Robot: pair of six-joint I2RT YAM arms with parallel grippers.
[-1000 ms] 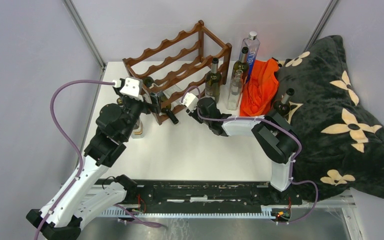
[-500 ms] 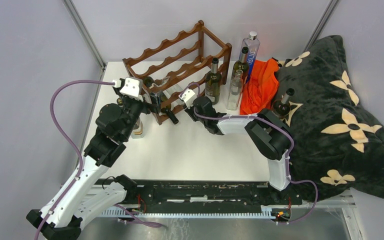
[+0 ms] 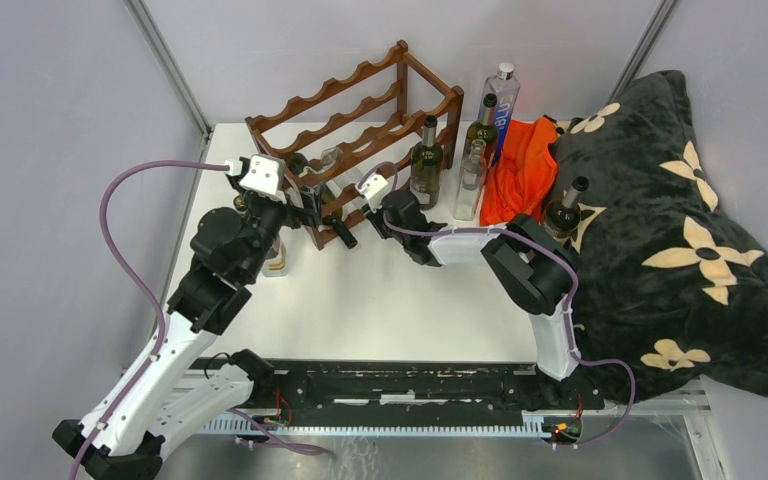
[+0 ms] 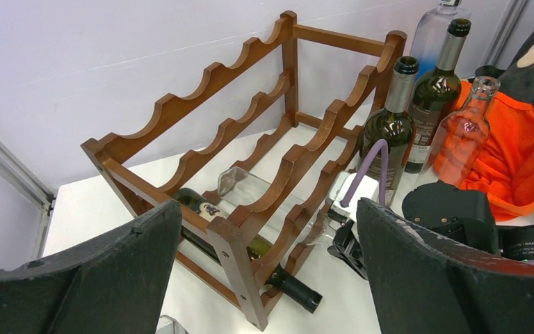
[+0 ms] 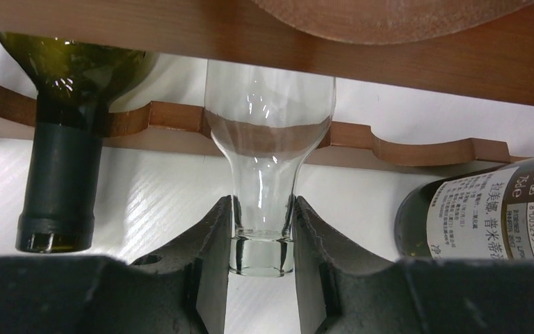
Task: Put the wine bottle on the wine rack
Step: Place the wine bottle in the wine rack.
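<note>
Right tool (image 5: 261,209), bottle (image 5: 271,118) — nearer wine rack (image 4: 295,160)

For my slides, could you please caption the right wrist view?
Right hand gripping a clear bottle by the neck, its body resting on the wine rack.

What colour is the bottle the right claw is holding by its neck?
The bottle is clear, colourless glass; the right wrist view shows it best.

The rack (image 4: 293,161) has open upper tiers; a green bottle (image 4: 198,203) and a clear bottle (image 5: 270,118) fill two bottom bays. Upright bottles (image 3: 426,165) block its right end.
</note>
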